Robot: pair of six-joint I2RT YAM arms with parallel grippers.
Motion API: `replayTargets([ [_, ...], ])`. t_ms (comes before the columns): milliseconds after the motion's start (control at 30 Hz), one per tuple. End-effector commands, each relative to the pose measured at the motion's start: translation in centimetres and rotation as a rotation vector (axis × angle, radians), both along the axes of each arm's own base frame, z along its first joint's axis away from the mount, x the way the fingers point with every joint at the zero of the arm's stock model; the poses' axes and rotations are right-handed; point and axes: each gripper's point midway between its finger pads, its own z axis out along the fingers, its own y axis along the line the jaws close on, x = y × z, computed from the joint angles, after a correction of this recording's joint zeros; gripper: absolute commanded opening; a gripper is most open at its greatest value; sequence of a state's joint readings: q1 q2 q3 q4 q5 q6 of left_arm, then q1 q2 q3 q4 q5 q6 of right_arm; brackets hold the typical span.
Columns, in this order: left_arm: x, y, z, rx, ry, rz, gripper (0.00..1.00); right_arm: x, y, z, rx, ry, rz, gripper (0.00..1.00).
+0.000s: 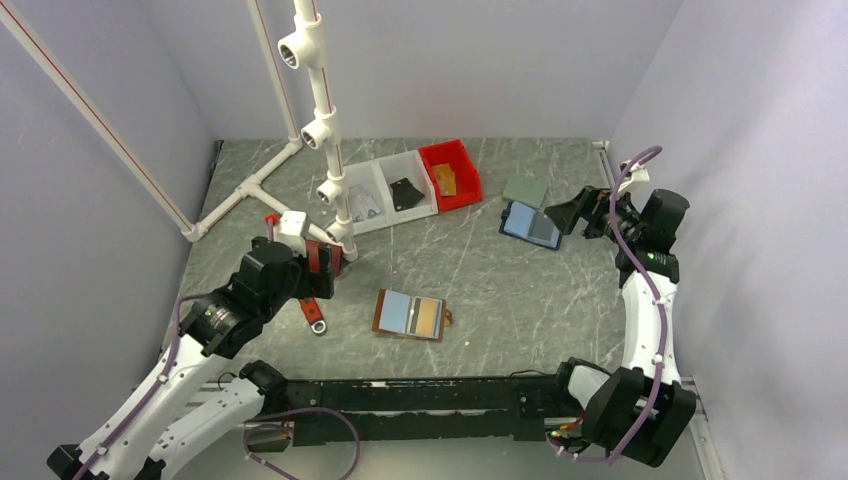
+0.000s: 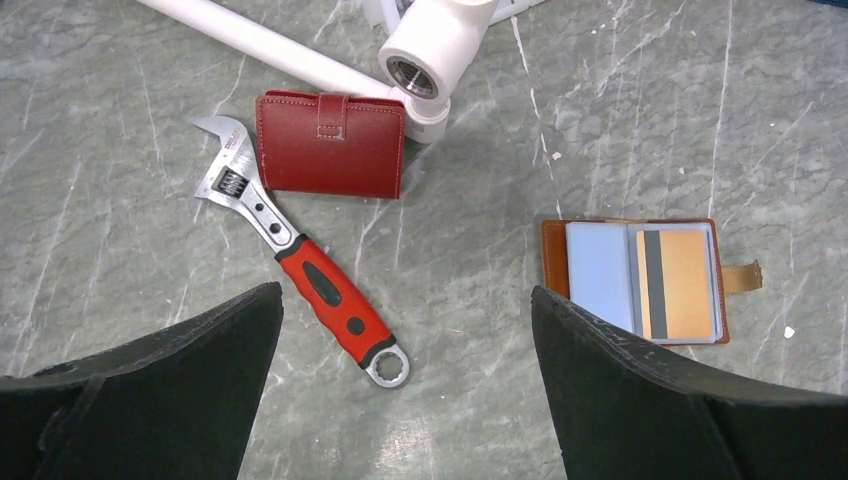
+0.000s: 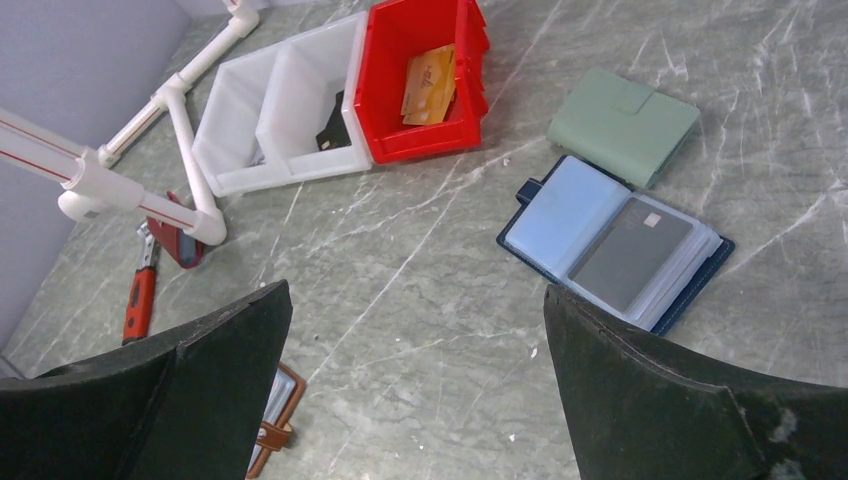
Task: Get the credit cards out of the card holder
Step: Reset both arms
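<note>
A grey, white-veined bench [image 1: 520, 300] is enclosed on the left, far and right by plain pale walls [image 1: 470, 60]. Soft, even light is cast throughout.

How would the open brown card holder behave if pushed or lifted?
Lying flat and open, the card holder likely slides rather than tips. Lifted by one edge, its folding halves probably flop. The glossy sleeves look slippery.
</note>
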State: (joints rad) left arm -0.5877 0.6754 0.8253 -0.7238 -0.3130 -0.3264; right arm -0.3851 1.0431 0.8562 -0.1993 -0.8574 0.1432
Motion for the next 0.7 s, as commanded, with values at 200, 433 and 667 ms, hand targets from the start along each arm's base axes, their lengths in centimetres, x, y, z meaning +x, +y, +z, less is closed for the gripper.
replayTargets([
  [200, 0.34, 0.3, 1.27, 0.0, -0.044, 0.006, 1.0, 0.14, -0.3, 1.4, -0.013, -0.062, -0.012, 1.0],
  [433, 0.35, 0.29, 1.24, 0.0, -0.042, 0.006, 0.99, 0.12, -0.36, 1.49, -0.013, -0.064, -0.015, 1.0],
  [667, 0.34, 0.33, 1.23, 0.001, -0.041, 0.008, 0.99, 0.09, -0.44, 1.54, -0.012, -0.065, -0.019, 1.0],
])
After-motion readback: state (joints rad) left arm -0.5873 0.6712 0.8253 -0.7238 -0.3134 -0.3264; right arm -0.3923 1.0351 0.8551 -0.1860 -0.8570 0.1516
